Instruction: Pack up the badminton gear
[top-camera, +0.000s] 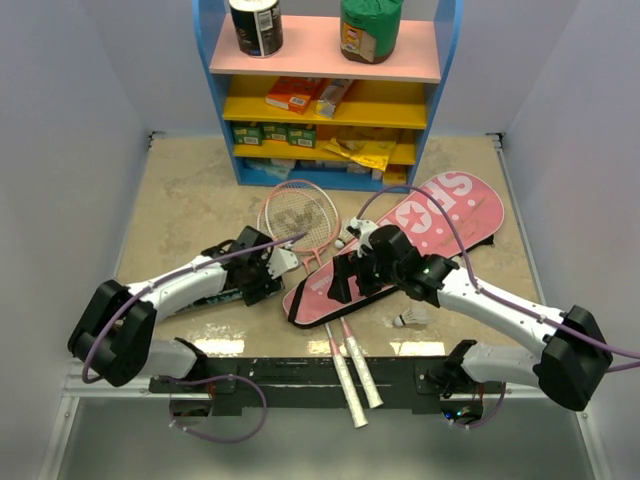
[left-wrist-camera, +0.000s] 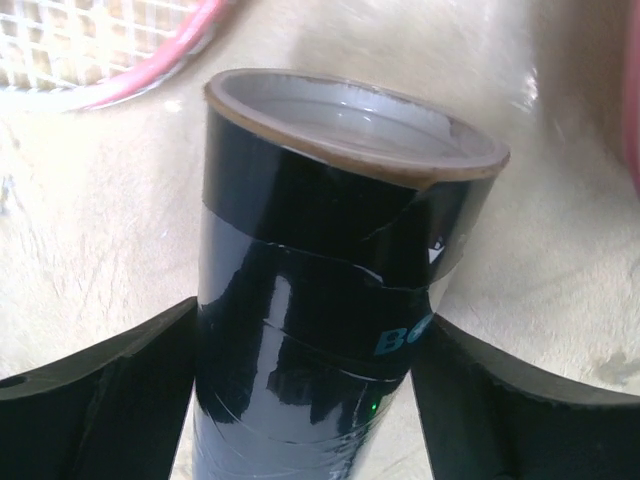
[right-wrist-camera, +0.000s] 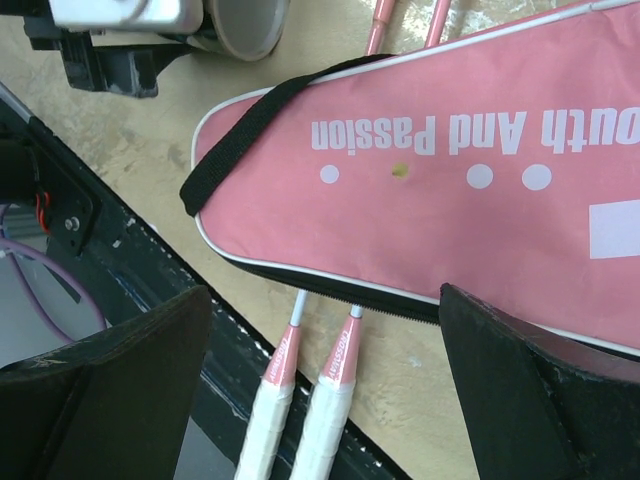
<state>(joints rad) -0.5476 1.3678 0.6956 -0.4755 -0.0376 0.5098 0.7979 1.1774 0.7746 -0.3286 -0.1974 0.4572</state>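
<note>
Beige tabletop (top-camera: 180, 190) under pink bag (top-camera: 440, 215) — pale walls (top-camera: 60, 120), shelf unit (top-camera: 310, 45) behind

Bag (top-camera: 440, 215) blankets rackets (top-camera: 298, 215), handles (top-camera: 355, 378) exposed

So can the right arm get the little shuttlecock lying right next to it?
Probably yes. The shuttlecock lies on bare table beside that arm, with nothing over it, and the right gripper is open and empty above the pink racket bag. It would need to pull back toward its base.
</note>
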